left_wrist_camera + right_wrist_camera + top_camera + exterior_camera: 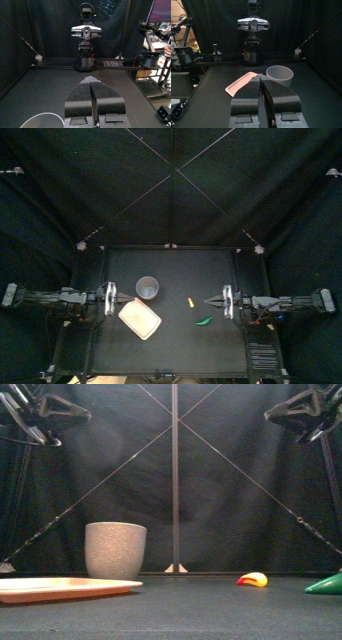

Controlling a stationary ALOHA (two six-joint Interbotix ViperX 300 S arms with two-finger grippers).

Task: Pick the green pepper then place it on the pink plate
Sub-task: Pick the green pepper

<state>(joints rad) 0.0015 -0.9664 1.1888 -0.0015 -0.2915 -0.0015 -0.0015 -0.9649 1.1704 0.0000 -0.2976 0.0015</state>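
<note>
Black surface, matte and bare toward the front edge, with black curtains hung behind and to both sides. The green pepper lies right of centre, apart from the pink plate, which sits left of centre. A grey speckled cup stands upright just behind the plate. A small yellow-and-red toy lies behind the pepper. Left gripper hangs over the left side with jaws together, holding nothing. Right gripper is over the right side, likewise closed and empty.
</note>
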